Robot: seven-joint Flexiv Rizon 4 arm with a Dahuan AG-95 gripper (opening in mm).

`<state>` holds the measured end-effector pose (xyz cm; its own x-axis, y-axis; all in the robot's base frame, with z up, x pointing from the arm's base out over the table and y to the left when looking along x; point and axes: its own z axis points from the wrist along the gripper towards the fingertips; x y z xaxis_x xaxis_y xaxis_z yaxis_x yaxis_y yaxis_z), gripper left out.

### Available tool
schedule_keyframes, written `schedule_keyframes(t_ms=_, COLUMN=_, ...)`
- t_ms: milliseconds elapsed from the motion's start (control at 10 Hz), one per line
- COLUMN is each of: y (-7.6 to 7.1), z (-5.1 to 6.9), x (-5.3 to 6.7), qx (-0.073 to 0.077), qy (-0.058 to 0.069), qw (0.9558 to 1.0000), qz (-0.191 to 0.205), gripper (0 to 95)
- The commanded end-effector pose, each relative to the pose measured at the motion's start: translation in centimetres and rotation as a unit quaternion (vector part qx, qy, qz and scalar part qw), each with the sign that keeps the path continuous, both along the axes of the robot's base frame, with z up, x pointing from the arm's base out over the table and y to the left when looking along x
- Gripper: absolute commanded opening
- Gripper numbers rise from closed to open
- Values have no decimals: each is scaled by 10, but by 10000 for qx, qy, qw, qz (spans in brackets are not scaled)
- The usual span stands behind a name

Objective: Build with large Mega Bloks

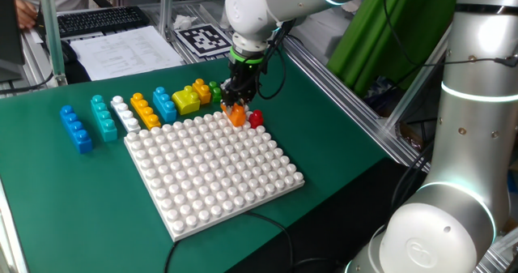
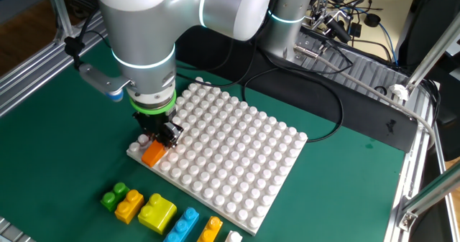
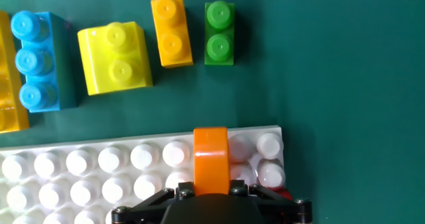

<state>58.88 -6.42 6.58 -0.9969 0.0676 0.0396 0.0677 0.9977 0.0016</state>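
a robot gripper (image 3: 211, 192) pinches an orange brick (image 3: 211, 159) over a corner of the white studded baseplate (image 2: 237, 149) — whether it is seated is unclear. a red brick (image 1: 256, 118) sits by that corner. the build looks barely begun — blue (image 1: 76, 128), teal (image 1: 103, 116), yellow (image 3: 115, 56) and green (image 3: 218, 33) bricks wait in a row on the table beside the plate.

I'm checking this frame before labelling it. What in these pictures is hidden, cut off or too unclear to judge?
- Small red block: hand view shows only a sliver behind the gripper; the other fixed view hides it behind the arm.
- Orange plastic block: its near end is covered by the gripper; whether it is seated on the white studded baseplate is unclear.
- Blue studded brick: a darker side shows, maybe a second brick.
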Motion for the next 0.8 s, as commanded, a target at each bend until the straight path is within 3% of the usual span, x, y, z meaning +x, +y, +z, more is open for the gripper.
schedule_keyframes(t_ms=100, y=0, z=0, x=0, qx=-10, qy=-1, qw=10000, qz=1, gripper=0)
schedule_keyframes(t_ms=800, y=5, z=5, x=-3, qx=-66, qy=9, qw=9999, qz=-74, gripper=0)
